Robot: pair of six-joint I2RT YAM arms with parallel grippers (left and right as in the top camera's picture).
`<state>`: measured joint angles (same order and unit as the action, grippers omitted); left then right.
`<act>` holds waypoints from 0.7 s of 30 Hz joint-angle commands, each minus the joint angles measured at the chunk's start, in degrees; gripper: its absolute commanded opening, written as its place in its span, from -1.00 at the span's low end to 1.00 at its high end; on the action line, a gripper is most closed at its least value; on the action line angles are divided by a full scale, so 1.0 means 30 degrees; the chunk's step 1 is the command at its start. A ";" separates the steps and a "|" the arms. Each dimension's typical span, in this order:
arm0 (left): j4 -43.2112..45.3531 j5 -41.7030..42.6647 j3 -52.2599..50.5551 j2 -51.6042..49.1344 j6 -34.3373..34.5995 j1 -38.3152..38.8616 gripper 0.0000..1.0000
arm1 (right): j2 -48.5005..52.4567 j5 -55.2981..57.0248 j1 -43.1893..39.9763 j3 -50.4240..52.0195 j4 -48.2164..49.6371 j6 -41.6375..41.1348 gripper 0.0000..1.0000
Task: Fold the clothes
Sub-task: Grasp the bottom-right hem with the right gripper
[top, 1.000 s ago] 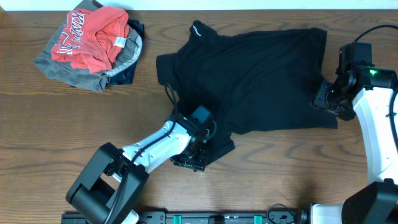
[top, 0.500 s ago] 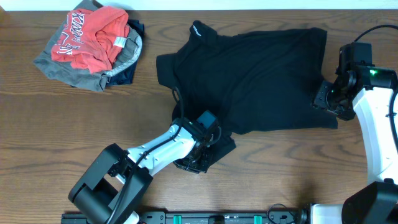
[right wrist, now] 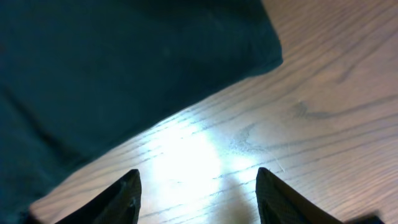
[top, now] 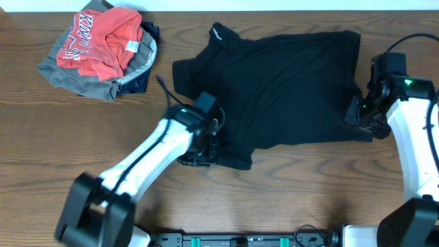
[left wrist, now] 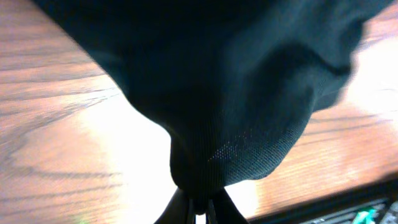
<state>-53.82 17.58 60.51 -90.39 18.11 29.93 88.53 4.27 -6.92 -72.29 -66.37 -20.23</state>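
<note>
The clothes (top: 281,82), a black garment, lie spread across the middle of the table in the overhead view. My left gripper (top: 201,147) sits at the garment's lower-left flap and is shut on a bunched fold of it. In the left wrist view the black fabric (left wrist: 236,93) hangs from my left gripper (left wrist: 199,210), pinched between the closed fingertips. My right gripper (top: 359,118) is at the garment's lower-right corner. In the right wrist view my right gripper (right wrist: 198,186) stands open over bare wood, with the black fabric (right wrist: 124,62) just beyond the fingertips.
A pile of coloured clothing (top: 103,51), with a red lettered shirt on grey fabric, lies at the back left. The brown wooden table (top: 309,192) runs to a black rail (top: 240,240) along the front edge.
My left gripper has shut on the black fabric and moved up and to the left, carrying the lower-left flap with it. The right gripper has barely shifted.
</note>
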 commanded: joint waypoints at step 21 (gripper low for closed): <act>-0.1122 -0.2120 0.0342 0.3832 -0.0015 -0.2011 -0.88 | -0.0007 0.0146 -0.2776 0.8568 0.9595 -0.0284 0.04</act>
<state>-56.73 12.43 60.53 -79.59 18.15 24.34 88.55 4.27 -13.76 -48.14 -39.48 -19.70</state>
